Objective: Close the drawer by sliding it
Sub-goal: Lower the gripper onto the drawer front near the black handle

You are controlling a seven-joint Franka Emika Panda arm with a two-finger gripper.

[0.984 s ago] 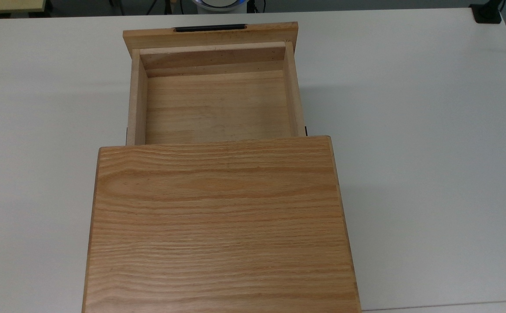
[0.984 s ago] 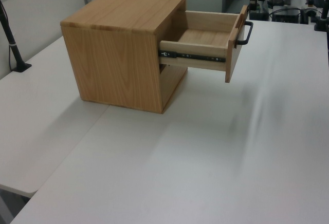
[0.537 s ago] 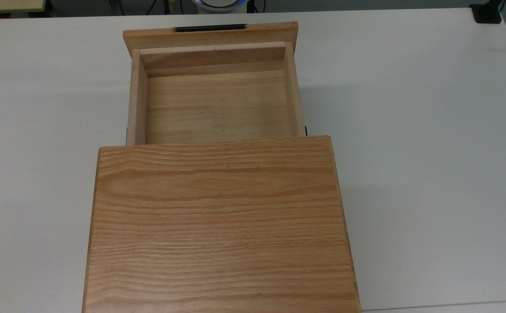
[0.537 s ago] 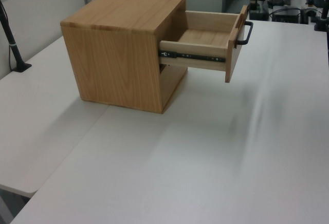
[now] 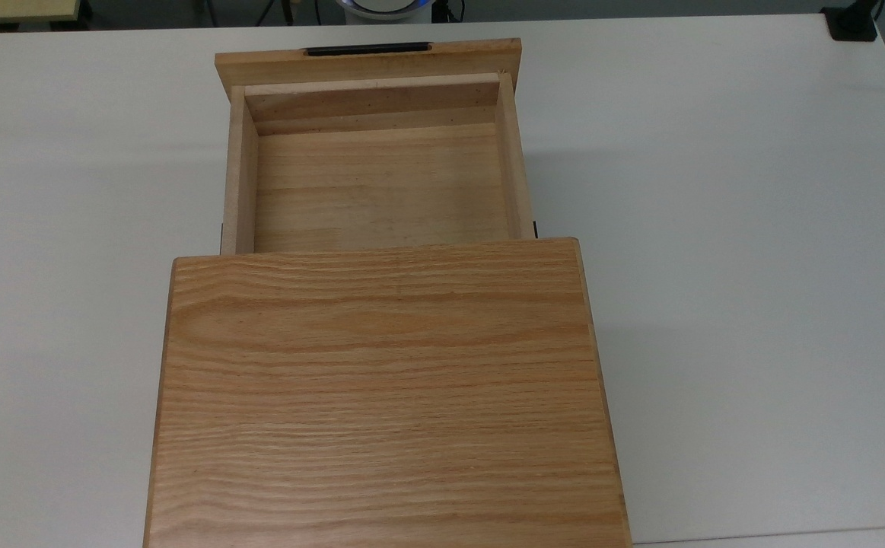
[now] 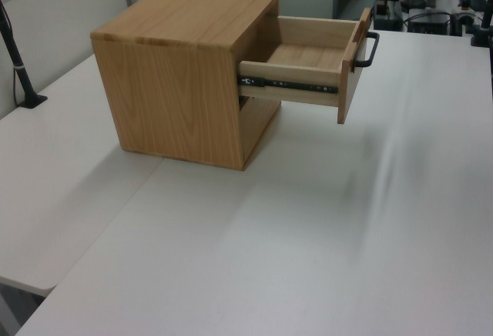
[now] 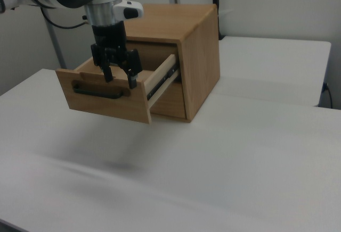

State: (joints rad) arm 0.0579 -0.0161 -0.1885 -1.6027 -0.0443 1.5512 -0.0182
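My gripper (image 7: 118, 76) hangs spread and empty out in front of the front panel of the drawer (image 7: 104, 96), which is pulled well out; the cabinet (image 7: 184, 56) lies straight behind, along the slide.

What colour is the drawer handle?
Black; the drawer handle shows best in the right view, against the oak front panel.
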